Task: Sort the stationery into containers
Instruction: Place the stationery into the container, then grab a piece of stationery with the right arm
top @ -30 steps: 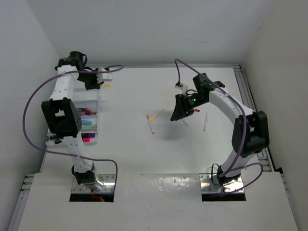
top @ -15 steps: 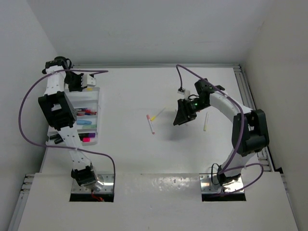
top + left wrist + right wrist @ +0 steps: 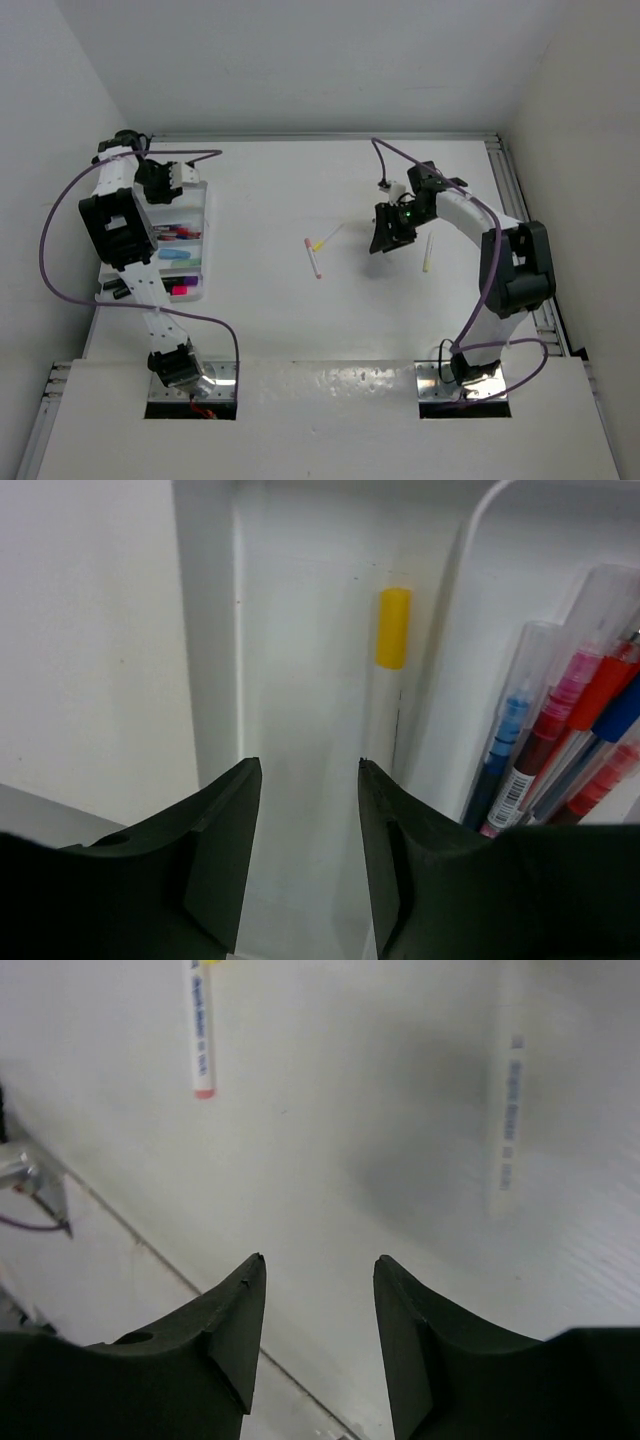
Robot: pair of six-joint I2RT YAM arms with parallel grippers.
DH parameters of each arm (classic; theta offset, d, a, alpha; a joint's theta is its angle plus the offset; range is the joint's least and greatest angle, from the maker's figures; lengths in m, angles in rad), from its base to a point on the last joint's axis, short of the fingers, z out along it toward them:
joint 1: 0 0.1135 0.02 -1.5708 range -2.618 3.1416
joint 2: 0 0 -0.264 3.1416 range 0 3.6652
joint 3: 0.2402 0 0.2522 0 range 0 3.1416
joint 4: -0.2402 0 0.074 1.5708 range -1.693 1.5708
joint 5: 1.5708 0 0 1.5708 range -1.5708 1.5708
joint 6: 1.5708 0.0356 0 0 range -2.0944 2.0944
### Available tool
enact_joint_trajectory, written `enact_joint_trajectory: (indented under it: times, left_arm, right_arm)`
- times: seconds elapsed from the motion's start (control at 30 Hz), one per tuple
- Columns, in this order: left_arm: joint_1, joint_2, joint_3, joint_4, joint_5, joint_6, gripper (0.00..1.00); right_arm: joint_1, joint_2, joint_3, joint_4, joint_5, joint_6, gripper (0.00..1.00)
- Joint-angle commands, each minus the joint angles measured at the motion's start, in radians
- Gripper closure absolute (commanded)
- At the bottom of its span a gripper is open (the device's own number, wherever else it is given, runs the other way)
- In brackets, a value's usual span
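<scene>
Hard to read first: in the top view the left arm (image 3: 120, 230) covers the left side of the white tray (image 3: 197, 207), so what lies there is hidden. Still visible in it are the reddish pens (image 3: 182, 233), a blue highlighter (image 3: 178, 255) and a pink highlighter (image 3: 181, 289). In the right wrist view the blurred pen (image 3: 507, 1110) is too smeared to give a colour. The pinkish-tipped pen (image 3: 200, 1030) is cut off by the top edge.

Loose on the tabletop (image 3: 260, 200): a white pen with pink ends (image 3: 314, 258) and a thin yellow-tipped pen (image 3: 326, 240) just beside its far end. A pale yellow pen (image 3: 428, 252) lies just right of the right arm's head.

Left gripper (image 3: 310, 765) sits over a long tray compartment, jaws partly apart with nothing between them. A yellow-capped pen (image 3: 392, 628) lies in that compartment along its right wall. Its lower end runs to the right jaw tip — contact can't be told. The next compartment holds a bundle of pens (image 3: 560, 740).

Right gripper (image 3: 320, 1260) hangs over bare tabletop — jaws moderately wide, empty.
</scene>
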Motion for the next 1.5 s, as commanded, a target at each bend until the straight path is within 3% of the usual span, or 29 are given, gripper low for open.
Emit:
enact_joint_trajectory:
  times: [0.0, 0.17, 0.27, 0.3, 0.57, 0.67, 0.83, 1.1, 1.27, 1.33, 1.47]
  left_arm:
    - [0.002, -0.046, 0.030, 0.048, 0.064, -0.069, 0.50]
    - [-0.006, -0.149, 0.028, 0.083, 0.213, -0.169, 0.49]
    - [-0.021, -0.329, -0.063, 0.189, 0.335, -0.373, 0.42]
    - [-0.032, -0.372, -0.108, 0.226, 0.369, -0.471, 0.40]
    - [-0.194, -0.912, -0.672, 0.529, 0.400, -0.669, 0.28]
    - [-0.243, -1.023, -0.746, 0.579, 0.383, -0.752, 0.25]
    - [-0.280, -1.080, -0.769, 0.568, 0.374, -0.855, 0.25]
    - [-0.295, -1.097, -0.786, 0.559, 0.366, -0.878, 0.25]
    - [-0.300, -1.098, -0.791, 0.554, 0.380, -0.875, 0.25]
    - [-0.302, -1.101, -0.797, 0.550, 0.409, -0.864, 0.26]
    - [-0.323, -1.104, -0.808, 0.498, 0.470, -0.795, 0.28]
  right_arm:
    - [-0.038, -0.061, 0.003, 0.062, 0.158, 0.069, 0.54]
    - [-0.103, -0.133, -0.095, 0.103, 0.307, 0.156, 0.59]
    - [-0.139, -0.184, -0.163, 0.143, 0.432, 0.183, 0.60]
    - [-0.144, -0.189, -0.169, 0.142, 0.457, 0.184, 0.60]
    - [-0.169, -0.112, -0.163, 0.145, 0.641, 0.222, 0.58]
    - [-0.175, -0.072, -0.161, 0.168, 0.663, 0.235, 0.58]
    - [-0.167, -0.023, -0.154, 0.199, 0.695, 0.244, 0.59]
    - [-0.135, 0.081, -0.119, 0.186, 0.756, 0.216, 0.65]
    - [-0.129, 0.112, -0.132, 0.171, 0.753, 0.206, 0.82]
    - [-0.126, 0.118, -0.146, 0.165, 0.736, 0.195, 0.95]
    - [-0.129, 0.083, -0.174, 0.153, 0.660, 0.183, 1.00]
